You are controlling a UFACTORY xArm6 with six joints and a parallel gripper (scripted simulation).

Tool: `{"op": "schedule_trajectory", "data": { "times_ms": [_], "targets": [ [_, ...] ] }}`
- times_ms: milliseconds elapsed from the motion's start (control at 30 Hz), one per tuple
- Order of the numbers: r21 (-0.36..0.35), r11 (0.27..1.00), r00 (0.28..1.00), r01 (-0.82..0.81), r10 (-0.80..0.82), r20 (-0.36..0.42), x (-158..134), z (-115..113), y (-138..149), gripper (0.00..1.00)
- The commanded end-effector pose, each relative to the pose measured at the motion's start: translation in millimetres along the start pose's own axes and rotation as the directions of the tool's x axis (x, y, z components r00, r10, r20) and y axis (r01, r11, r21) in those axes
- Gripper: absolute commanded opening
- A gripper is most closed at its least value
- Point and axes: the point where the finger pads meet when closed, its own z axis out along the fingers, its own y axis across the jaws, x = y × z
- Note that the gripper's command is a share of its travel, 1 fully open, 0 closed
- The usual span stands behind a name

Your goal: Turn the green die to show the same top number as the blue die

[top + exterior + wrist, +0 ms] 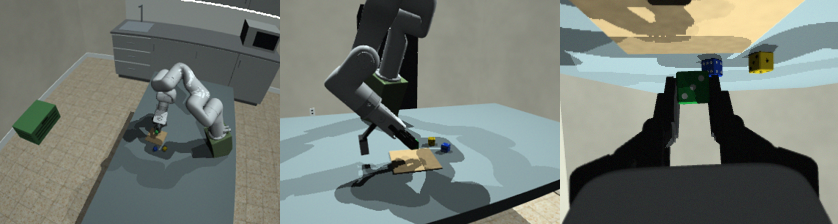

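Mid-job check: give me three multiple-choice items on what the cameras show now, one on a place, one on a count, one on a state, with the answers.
1. Where is the green die?
A. flat on the mat
B. between the claw's fingers, off the table
C. on top of the blue die

2. How many dice are in view?
A. two
B. three
C. four

3. How do the blue die and yellow die lie?
A. stacked
B. both on the mat
C. apart, on the table beside the mat

Answers: 1 B, the wrist view shows it pinched in the claw above the mat. 2 B, green, blue and yellow only. 3 C, the exterior view shows a gap between them, off the mat's edge.
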Motion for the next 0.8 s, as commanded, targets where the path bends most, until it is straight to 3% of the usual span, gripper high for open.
{"op": "schedule_trajectory", "data": {
  "times_ms": [0, 767],
  "targets": [
    [0.002, 1.0, 1.0, 0.002, -0.002, -0.001, 3, 2, -1, 0.21],
    [0.002, 1.0, 1.0, 0.002, -0.002, -0.001, 21, 20, -1, 0.21]
  ]
}}
